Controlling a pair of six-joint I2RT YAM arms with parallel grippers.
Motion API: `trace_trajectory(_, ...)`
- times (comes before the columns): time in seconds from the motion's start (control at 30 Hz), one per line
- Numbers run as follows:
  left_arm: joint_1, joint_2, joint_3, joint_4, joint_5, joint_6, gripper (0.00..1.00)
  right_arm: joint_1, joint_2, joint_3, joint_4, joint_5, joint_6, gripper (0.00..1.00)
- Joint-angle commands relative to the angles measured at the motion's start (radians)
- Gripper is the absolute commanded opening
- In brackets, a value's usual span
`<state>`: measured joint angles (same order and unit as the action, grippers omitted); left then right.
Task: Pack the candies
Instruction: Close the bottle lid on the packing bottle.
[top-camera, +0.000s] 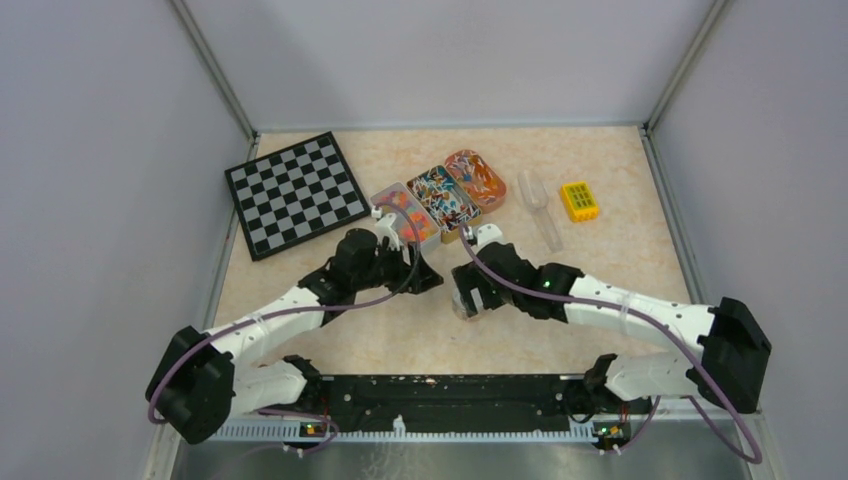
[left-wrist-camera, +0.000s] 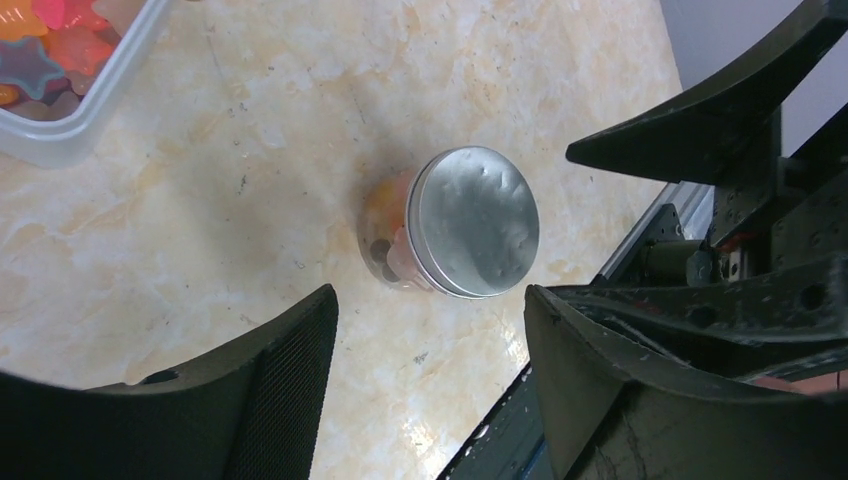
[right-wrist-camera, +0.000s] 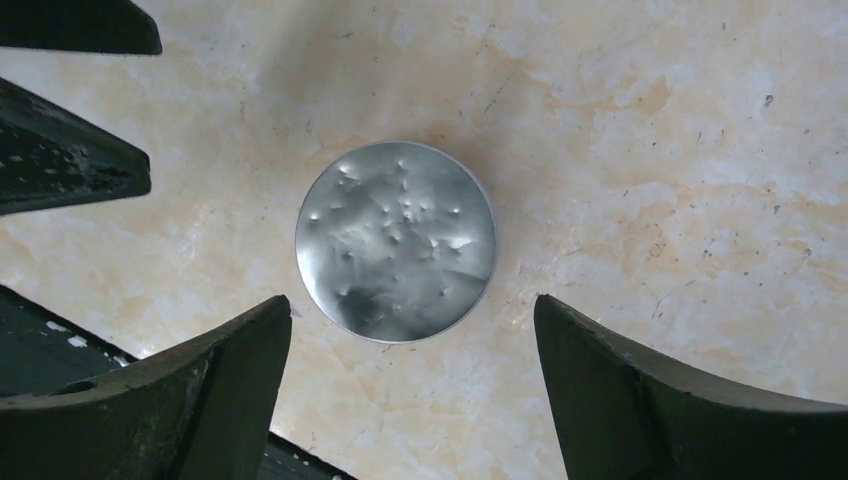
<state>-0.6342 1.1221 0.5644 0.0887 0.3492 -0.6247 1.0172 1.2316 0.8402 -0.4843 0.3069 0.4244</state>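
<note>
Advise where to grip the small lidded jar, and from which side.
Grip the round metal lid by its rim, from straight above. The jar stands upright, lid flat and facing up. The right gripper hangs over it, jaws open either side.

Bright, even, diffuse light, apparently from overhead. Only faint soft shadows on marble table (top-camera: 400, 330). Top view sharp, straight edges slightly bowed near corners. Dented metal lid (right-wrist-camera: 395, 255) shows dull sheen, mild glare, crisp focus. Right gripper's fingers (right-wrist-camera: 180, 400) dark, underexposed, perhaps slightly soft.
</note>
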Motion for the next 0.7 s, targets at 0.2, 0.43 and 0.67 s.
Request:
trace_trajectory(0.2,-0.004,0.150,0.047,0.122,0.113,0.015,0.69,-0.169,-0.056,-0.006,0.057,-0.157,0.006,0.71)
trace_trajectory(0.43,-0.026,0.245,0.063,0.184,0.144,0.000,0.63,-0.231,-0.047,-0.059,0.141,-0.264,0.011,0.55)
trace_trajectory(0.67,-0.055,0.306,0.069,0.230,0.143,0.003,0.61,-0.243,-0.039,-0.165,0.197,-0.302,0.024,0.47)
